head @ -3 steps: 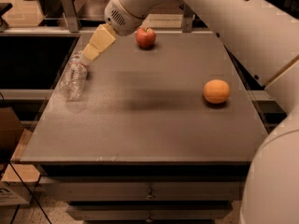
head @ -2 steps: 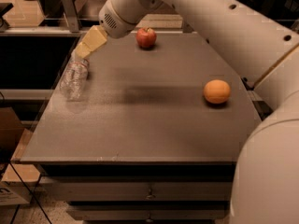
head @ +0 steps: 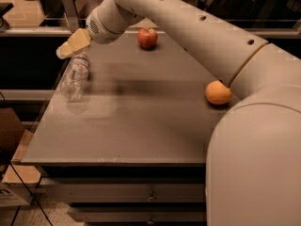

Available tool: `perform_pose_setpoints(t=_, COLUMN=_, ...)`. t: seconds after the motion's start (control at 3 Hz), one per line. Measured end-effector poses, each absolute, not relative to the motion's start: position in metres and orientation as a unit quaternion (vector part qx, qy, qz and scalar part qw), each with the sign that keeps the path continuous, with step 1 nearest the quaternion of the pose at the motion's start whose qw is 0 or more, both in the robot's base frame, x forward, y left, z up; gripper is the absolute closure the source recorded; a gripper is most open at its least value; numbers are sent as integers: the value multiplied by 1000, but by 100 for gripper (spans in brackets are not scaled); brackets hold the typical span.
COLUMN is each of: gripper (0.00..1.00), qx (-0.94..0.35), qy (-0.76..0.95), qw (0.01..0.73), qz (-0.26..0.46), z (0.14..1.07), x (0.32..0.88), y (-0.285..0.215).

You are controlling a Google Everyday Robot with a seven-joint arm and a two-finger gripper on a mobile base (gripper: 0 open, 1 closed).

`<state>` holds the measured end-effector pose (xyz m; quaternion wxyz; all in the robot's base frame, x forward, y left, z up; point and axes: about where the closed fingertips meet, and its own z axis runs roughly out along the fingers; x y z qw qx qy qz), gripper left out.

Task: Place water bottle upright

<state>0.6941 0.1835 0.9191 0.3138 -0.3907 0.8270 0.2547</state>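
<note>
The water bottle is clear crinkled plastic with a whitish label band. It lies on its side near the left edge of the grey table, cap end pointing away. My gripper has tan fingers and hovers just above the bottle's far end, at the table's back left corner. The white arm reaches in from the right, over the table.
A red apple stands at the back middle of the table. An orange sits at the right, next to my arm. The table's left edge runs close beside the bottle. A cardboard box stands on the floor at left.
My gripper has moved left and a little down toward the far end of the bottle. The arm has swung further over the table. The bottle, apple and orange have not moved.
</note>
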Motion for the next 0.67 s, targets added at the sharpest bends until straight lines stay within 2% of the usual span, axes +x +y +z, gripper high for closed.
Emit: perform_pose_setpoints(t=0.67, gripper=0, qx=-363, qy=854, qw=264, qz=263, z=884, x=711, y=227)
